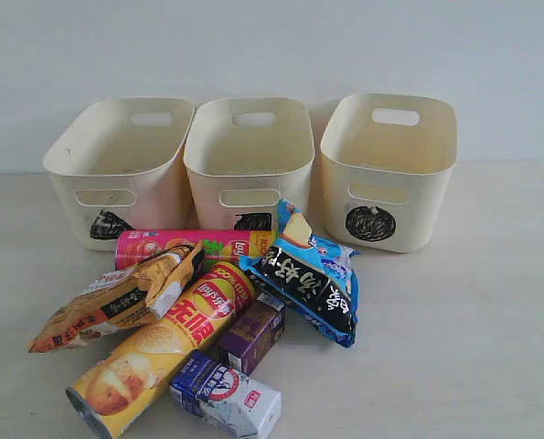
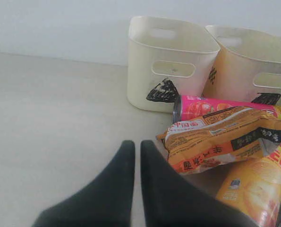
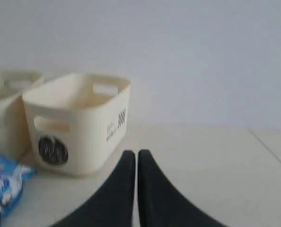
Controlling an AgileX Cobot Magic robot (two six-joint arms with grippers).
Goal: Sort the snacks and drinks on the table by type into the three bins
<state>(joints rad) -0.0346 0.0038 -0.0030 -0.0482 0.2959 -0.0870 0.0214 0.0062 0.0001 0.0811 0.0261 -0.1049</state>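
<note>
Three cream bins stand in a row at the back: triangle, square, circle. In front lies a pile: pink tube, yellow tube, orange-tan bag, blue-black bag, purple carton and blue-and-white carton. My left gripper is shut and empty over bare table, just beside the orange-tan bag. My right gripper is shut and empty, near the circle bin. Neither gripper shows in the exterior view.
The bins look empty inside. A pale wall runs close behind them. Bare tabletop stretches on either side of the pile. The pink tube lies against the fronts of the triangle bin and the square bin.
</note>
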